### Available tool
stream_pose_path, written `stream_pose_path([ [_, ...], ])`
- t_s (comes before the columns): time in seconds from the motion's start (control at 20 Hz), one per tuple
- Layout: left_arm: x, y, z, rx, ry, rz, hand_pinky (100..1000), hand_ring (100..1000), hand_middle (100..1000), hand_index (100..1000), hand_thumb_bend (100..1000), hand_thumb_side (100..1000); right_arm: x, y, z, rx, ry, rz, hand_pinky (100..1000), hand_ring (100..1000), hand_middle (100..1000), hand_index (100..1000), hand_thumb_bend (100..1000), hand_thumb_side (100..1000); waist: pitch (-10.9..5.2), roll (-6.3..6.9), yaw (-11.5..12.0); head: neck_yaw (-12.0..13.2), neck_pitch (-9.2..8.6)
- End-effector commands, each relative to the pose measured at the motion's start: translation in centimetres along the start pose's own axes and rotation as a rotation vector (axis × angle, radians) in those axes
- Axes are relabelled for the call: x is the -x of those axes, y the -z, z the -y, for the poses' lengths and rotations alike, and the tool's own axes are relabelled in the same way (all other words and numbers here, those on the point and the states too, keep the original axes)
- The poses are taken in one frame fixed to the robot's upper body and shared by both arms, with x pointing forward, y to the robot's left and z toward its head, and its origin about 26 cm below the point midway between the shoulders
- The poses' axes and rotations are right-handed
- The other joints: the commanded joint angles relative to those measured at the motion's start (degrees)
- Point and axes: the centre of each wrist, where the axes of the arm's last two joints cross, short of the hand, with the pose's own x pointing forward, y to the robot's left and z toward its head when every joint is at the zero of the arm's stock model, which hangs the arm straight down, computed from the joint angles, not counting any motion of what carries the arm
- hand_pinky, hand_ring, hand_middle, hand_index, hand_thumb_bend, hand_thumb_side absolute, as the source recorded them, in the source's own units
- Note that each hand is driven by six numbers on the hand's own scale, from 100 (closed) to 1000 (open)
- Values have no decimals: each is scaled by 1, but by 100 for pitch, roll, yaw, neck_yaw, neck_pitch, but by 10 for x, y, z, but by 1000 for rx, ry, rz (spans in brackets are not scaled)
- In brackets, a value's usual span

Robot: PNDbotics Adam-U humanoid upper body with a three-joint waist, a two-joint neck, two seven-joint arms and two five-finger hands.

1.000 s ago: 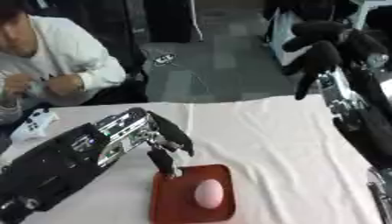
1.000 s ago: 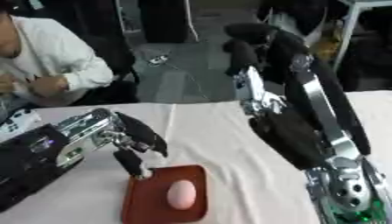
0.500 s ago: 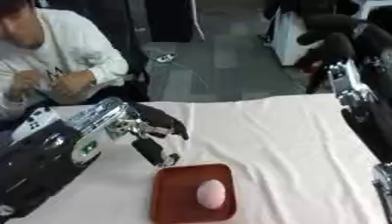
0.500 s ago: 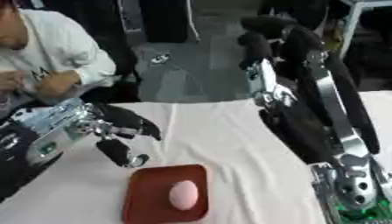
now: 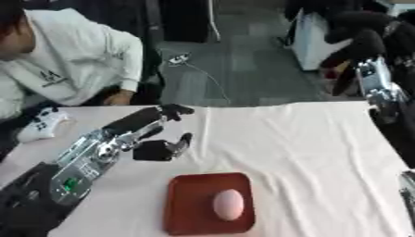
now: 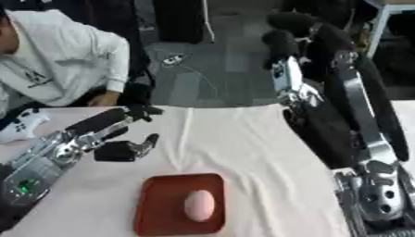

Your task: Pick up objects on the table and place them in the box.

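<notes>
fingers [image 5: 166,113] of the left hand [image 5: 150,139] are spread and relaxed, holding nothing, hovering over the table [image 5: 316,152] just up and left of the box [image 5: 209,203]; the pale pink ball [image 5: 229,204] already lies inside that shallow red box, toward its right side, so it looks delivered; the hand is rising clear of the rim so nothing gets knocked; the right hand [image 6: 284,39] hangs high beyond the far table edge, its dark fingers curled on nothing; white cloth to the right of the box is bare, giving room to move; a white controller [image 5: 39,127] sits near the left edge.
</notes>
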Motion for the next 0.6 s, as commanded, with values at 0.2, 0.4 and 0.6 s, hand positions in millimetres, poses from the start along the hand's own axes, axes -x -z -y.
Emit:
stream_pose_path([
  [0.2,-28,-6,13,-325,-323,103,816,783,874,1000,100,731,-2,1,6,21,-20,4,358,569,658,812,100,770,-45,-50,55,-35,20],
  [0.4,-50,-8,12,-444,-480,188,799,771,860,1000,100,739,-2,1,8,43,-30,-7,358,569,658,812,100,770,-41,-82,79,-36,39],
  [0.6,-69,-11,5,-490,-579,263,788,764,851,1000,100,744,-2,1,9,48,-35,-13,357,569,658,812,100,774,-45,-97,105,-30,61],
])
